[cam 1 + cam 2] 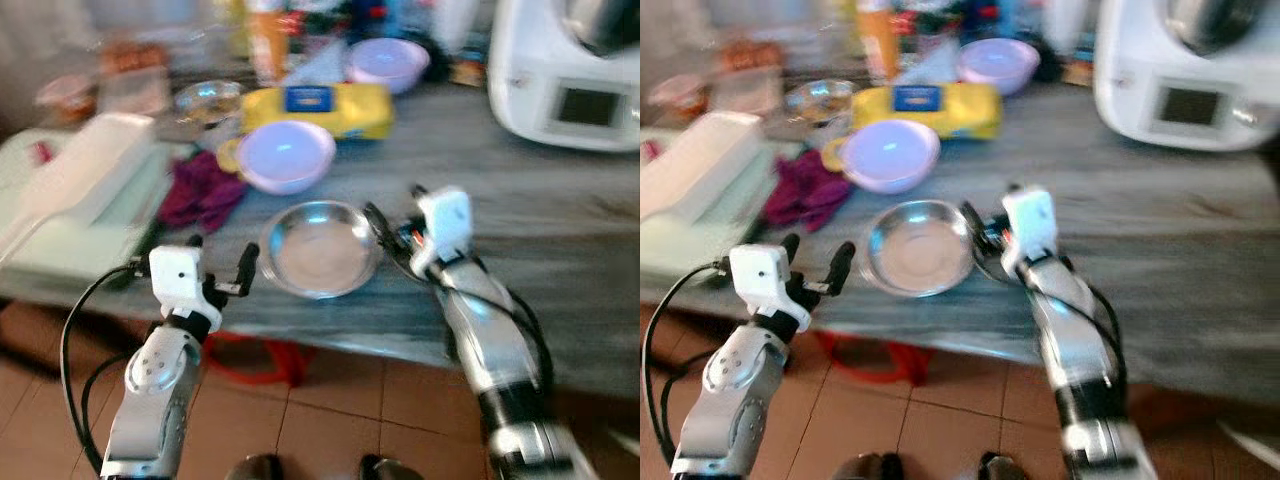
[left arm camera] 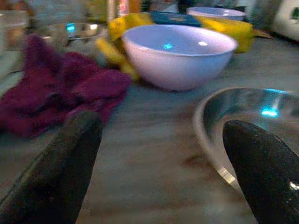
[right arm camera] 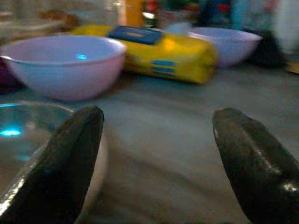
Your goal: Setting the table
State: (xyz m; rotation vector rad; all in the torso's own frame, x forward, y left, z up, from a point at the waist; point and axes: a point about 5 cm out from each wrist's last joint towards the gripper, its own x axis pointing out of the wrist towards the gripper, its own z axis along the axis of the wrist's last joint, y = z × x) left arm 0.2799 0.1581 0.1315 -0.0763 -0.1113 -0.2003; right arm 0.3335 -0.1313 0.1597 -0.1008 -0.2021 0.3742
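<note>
Left eye view first: you have the steel bowl (image 1: 320,247) near the table's front edge (image 1: 330,325), with the left gripper (image 1: 222,268) just beside its left rim and the right gripper (image 1: 385,232) at its right rim, both with fingers spread and holding nothing. If you close either one now, I'd expect the thin rim to slip or the bowl to tip off the edge.

Right eye view shows the same blurred scene; the lilac bowl (image 1: 890,153) stands just behind, so a push forward could knock into it.

Left wrist view: your open fingers (image 2: 56,163) frame bare tabletop, the steel bowl off to one side, the purple cloth (image 2: 51,88) close enough to snag.

Right wrist view: one finger (image 3: 60,158) overlaps the steel rim (image 3: 28,109); contact I cannot tell. The yellow packet (image 3: 163,51) lies well beyond.
</note>
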